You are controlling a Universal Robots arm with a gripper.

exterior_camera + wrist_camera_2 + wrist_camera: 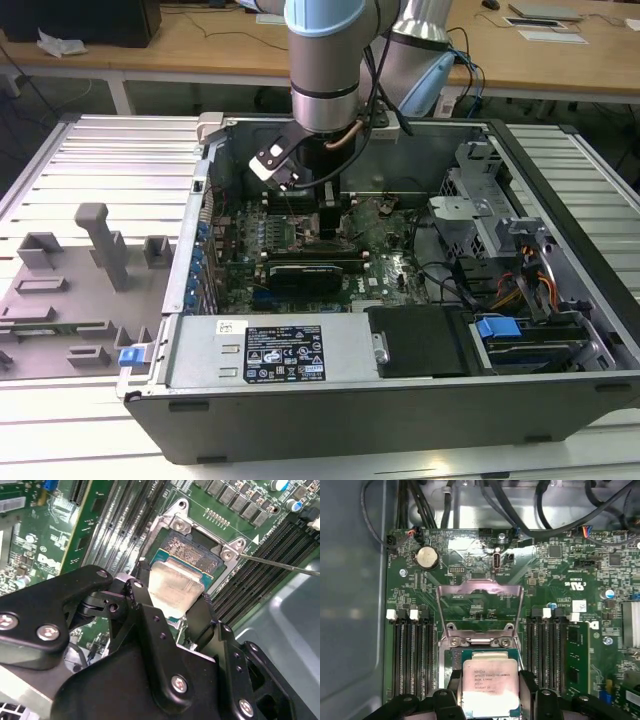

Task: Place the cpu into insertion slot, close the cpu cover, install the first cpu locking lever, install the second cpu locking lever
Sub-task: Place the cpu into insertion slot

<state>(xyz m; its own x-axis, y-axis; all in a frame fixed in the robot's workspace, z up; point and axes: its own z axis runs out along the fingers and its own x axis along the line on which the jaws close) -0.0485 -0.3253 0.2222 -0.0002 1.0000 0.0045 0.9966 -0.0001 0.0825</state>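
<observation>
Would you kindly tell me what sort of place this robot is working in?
Probably a robotics lab or workshop: an open computer case sits on a slatted metal table, wooden desks stand behind it, and the gripper holds a chip over the socket.

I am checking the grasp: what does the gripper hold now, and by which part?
The gripper holds the cpu by two opposite side edges, over the insertion slot.

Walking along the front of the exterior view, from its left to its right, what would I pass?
Grey holder tray → small blue clip → silver labelled box → black panel → blue tab.
</observation>
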